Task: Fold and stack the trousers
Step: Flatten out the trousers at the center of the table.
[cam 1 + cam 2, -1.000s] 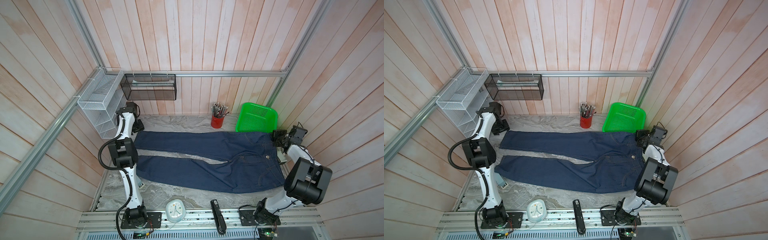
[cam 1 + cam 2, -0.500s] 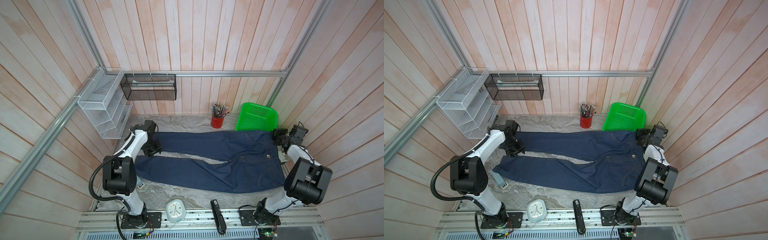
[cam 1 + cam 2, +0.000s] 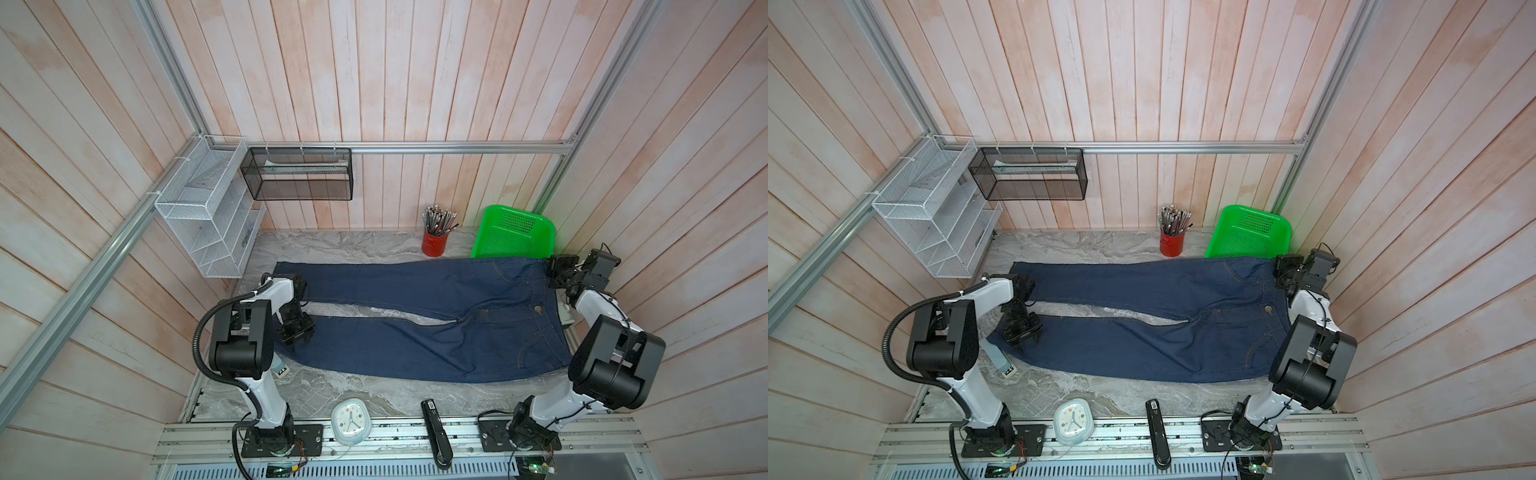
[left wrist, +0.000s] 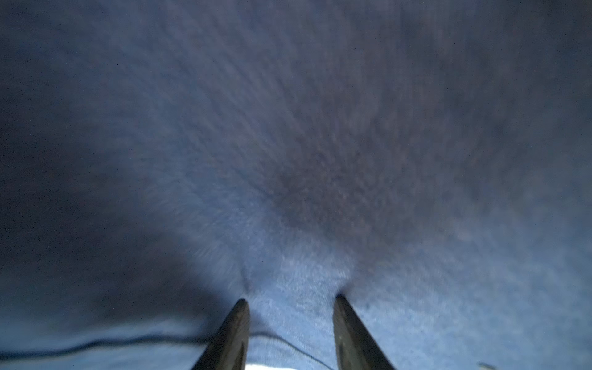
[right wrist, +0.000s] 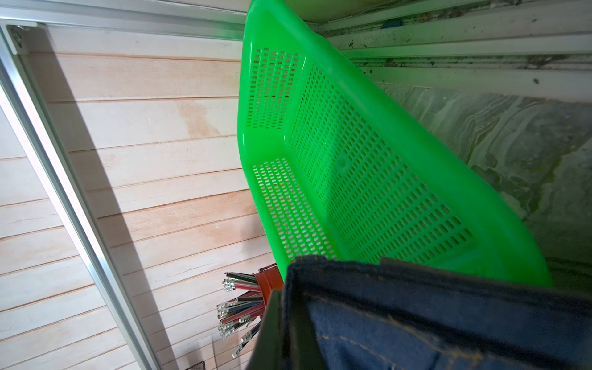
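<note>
The trousers (image 3: 415,345) are dark blue jeans lying flat across the marble table in both top views (image 3: 1142,345), waist to the right and legs to the left. My left gripper (image 3: 296,332) points down onto the near leg close to its hem. In the left wrist view its jaws (image 4: 291,299) stand apart, tips pressing on the denim (image 4: 320,160) with nothing pinched. My right gripper (image 3: 557,272) is shut on the far corner of the waistband. The right wrist view shows one of its fingers (image 5: 272,330) against the stitched band (image 5: 416,320).
A green basket (image 3: 515,232) leans at the back right, next to a red cup of pencils (image 3: 435,243). A white wire rack (image 3: 208,220) and a black mesh tray (image 3: 299,174) hang at the back left. A clock (image 3: 351,419) and a stapler (image 3: 434,432) lie at the front edge.
My left arm has swung from the far left corner by the rack, past the far leg's hem, down onto the near leg. The right arm has not moved.
</note>
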